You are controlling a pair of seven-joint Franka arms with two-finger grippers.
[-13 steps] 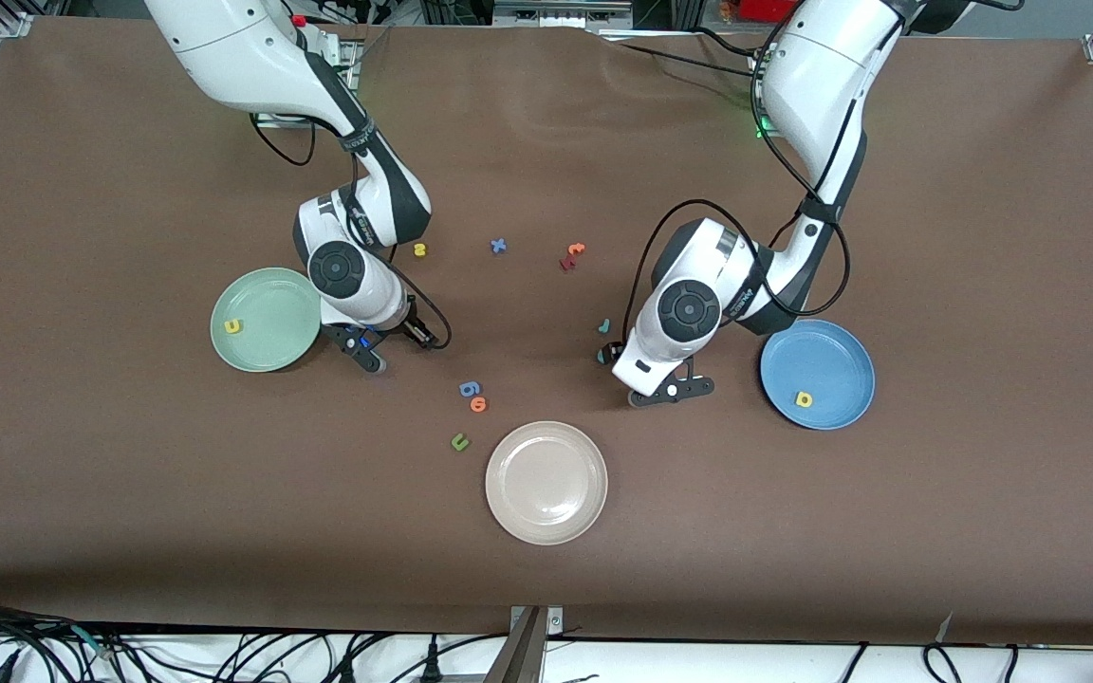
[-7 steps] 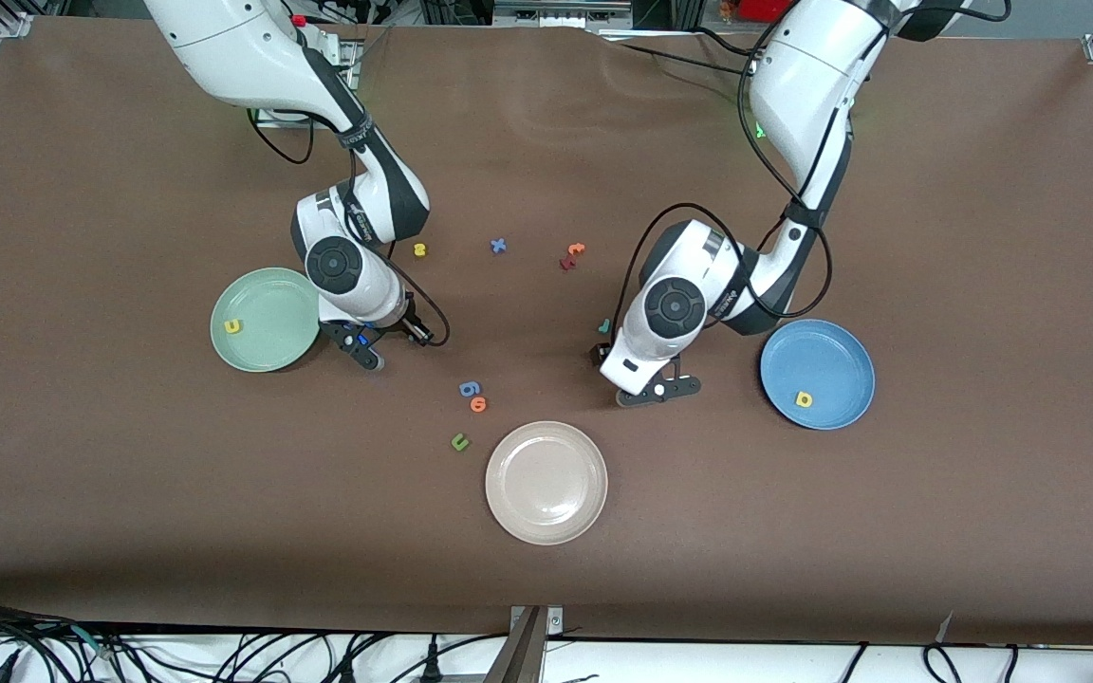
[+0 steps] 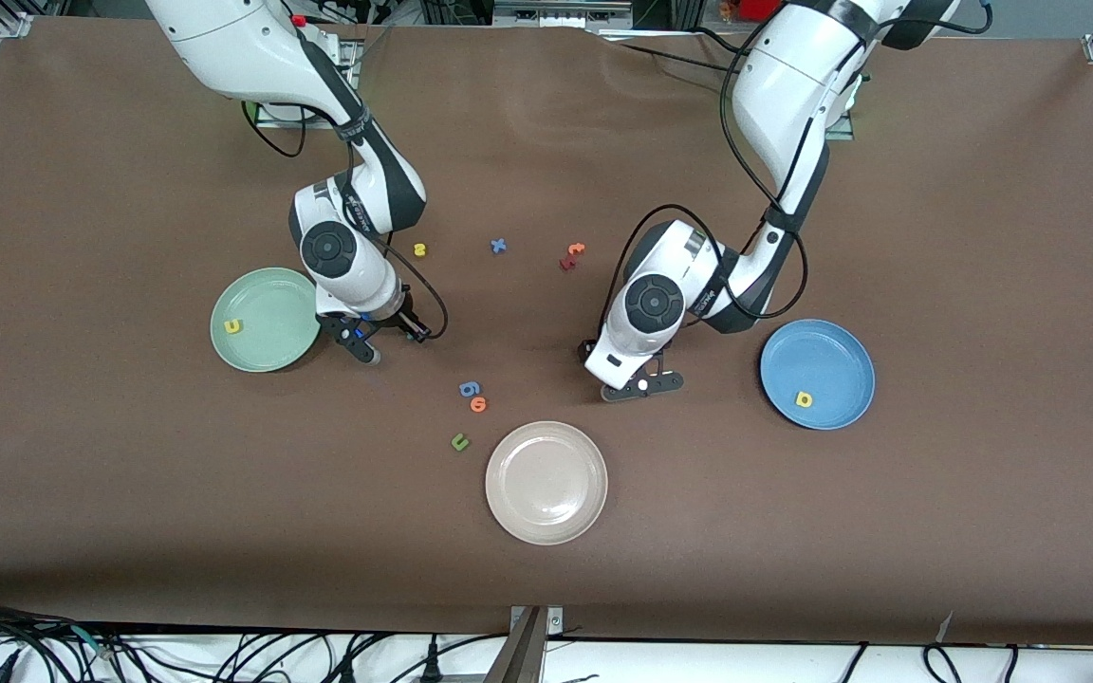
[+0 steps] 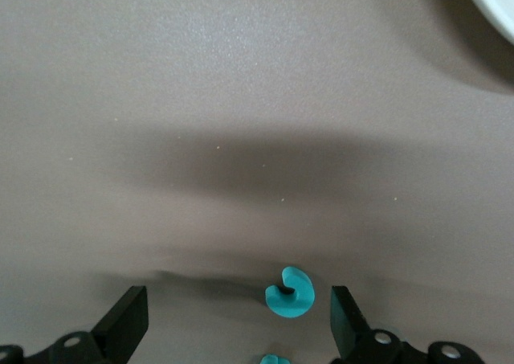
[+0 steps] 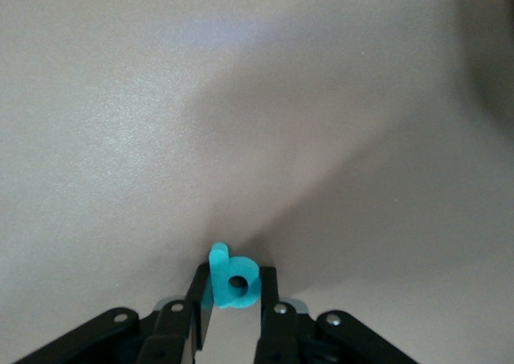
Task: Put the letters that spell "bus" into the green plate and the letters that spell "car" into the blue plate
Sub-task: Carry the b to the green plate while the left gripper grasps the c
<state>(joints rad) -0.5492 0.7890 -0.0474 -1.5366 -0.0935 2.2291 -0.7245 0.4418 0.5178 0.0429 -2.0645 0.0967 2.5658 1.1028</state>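
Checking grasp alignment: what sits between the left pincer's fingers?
The teal "c" on the table, nearer one finger, per left wrist view.

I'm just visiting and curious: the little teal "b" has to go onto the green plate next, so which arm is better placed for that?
The right arm. Its claw is shut on the teal "b", right beside the green plate. The left claw is open around the teal "c" instead.

A teal "c" (image 4: 288,292) lies on the table (image 4: 241,99) between the left end effector's (image 4: 238,325) spread fingers.
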